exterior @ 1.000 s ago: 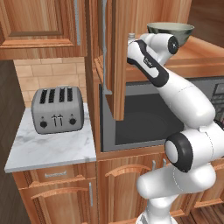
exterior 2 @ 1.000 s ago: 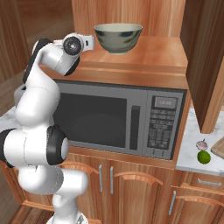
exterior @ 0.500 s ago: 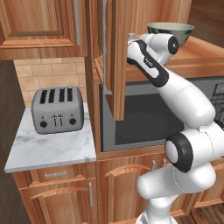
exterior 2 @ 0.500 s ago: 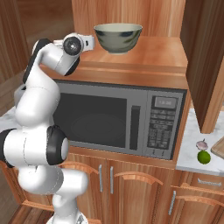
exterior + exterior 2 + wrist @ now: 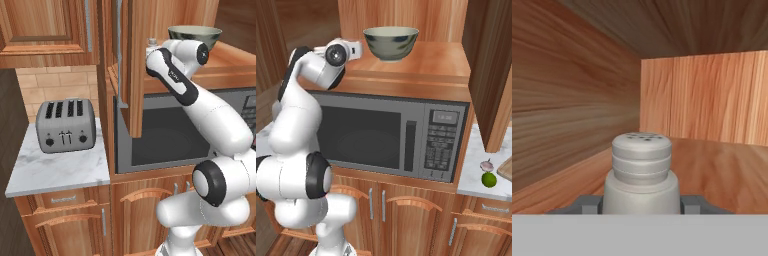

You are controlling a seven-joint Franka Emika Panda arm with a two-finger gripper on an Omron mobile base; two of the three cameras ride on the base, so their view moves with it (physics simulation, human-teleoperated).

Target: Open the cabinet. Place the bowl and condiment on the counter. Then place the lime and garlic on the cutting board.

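The bowl [image 5: 391,42] stands in the cabinet [image 5: 421,60], above the microwave [image 5: 391,135].

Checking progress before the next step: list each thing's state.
Cabinet: door open.
Bowl: upright on the cabinet shelf.
Condiment: upright on the shelf, between the fingers.
Lime: on the counter.
Garlic: on the counter, beside the lime.
Microwave: shut.

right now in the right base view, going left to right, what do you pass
robot arm → bowl → microwave keypad → garlic and lime, one behind the other → cutting board
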